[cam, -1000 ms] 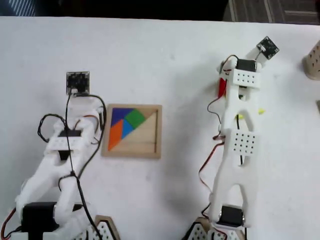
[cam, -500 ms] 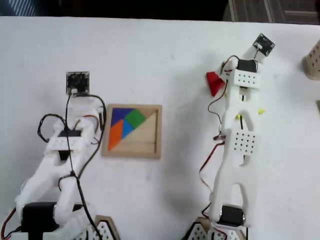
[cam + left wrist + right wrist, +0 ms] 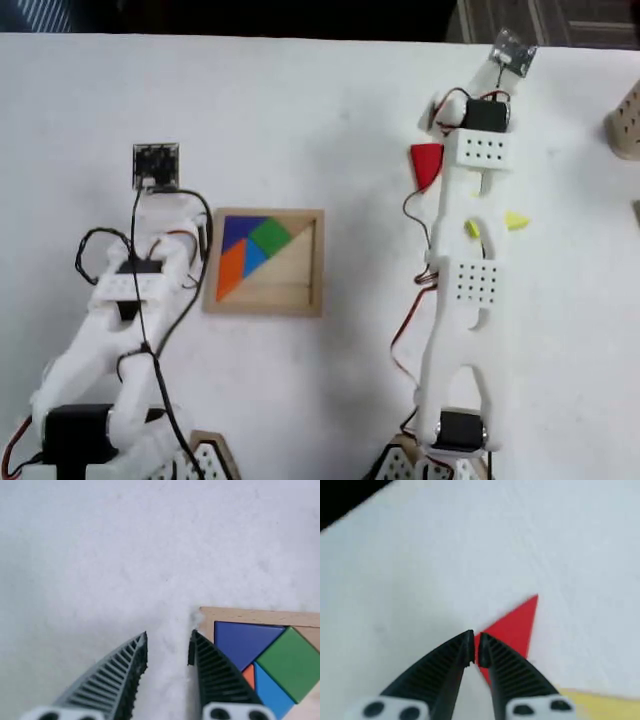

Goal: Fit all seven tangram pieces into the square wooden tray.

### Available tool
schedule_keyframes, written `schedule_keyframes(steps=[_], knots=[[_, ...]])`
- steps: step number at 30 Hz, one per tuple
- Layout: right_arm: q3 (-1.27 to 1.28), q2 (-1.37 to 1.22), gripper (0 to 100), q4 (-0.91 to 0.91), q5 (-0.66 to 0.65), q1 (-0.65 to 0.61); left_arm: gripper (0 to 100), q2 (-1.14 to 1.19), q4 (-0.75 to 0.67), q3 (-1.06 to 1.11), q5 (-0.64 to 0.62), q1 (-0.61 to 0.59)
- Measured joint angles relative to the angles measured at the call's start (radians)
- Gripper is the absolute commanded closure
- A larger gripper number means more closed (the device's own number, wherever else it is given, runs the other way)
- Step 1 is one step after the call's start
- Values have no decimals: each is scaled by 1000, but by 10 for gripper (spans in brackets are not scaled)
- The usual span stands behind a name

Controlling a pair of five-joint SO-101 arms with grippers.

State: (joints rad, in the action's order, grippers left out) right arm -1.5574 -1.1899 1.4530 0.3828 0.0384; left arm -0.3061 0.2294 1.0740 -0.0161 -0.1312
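Four coloured pieces (image 3: 246, 252) are seated in the square wooden tray (image 3: 318, 262), toward the side nearer the left arm. A red triangle (image 3: 425, 162) is seen well apart on the worktop (image 3: 300, 120). The right claw (image 3: 475, 642) is drawn nearly together at its corner; a grip cannot be confirmed. Yellow pieces (image 3: 516, 220) lie beside that arm. The left claw (image 3: 167, 647) is held apart just beside a tray corner.

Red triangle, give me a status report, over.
Right gripper shut on red triangle, well off from tray. Left gripper open beside tray corner. Four pieces seated; nothing blocking the bare half.
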Motion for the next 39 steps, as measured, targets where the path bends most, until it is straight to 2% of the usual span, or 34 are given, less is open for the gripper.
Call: schedule_keyframes(steps=[7,10,14,17,22,25,29,39], knots=[[9,-222,978,-425,0,49,846,0,0,0,0,0],[11,-265,978,-482,0,83,846,0,0,0,0,0],[15,-262,979,-422,-29,68,846,0,0,0,0,0],[12,-259,979,-327,-152,46,846,0,0,0,0,0],[-8,-239,979,-63,-376,-11,846,0,0,0,0,0],[-9,-210,979,103,-465,-32,846,0,0,0,0,0],[-17,-201,979,210,-505,-51,846,0,0,0,0,0],[60,-141,981,235,-511,-55,846,0,0,0,0,-14]])
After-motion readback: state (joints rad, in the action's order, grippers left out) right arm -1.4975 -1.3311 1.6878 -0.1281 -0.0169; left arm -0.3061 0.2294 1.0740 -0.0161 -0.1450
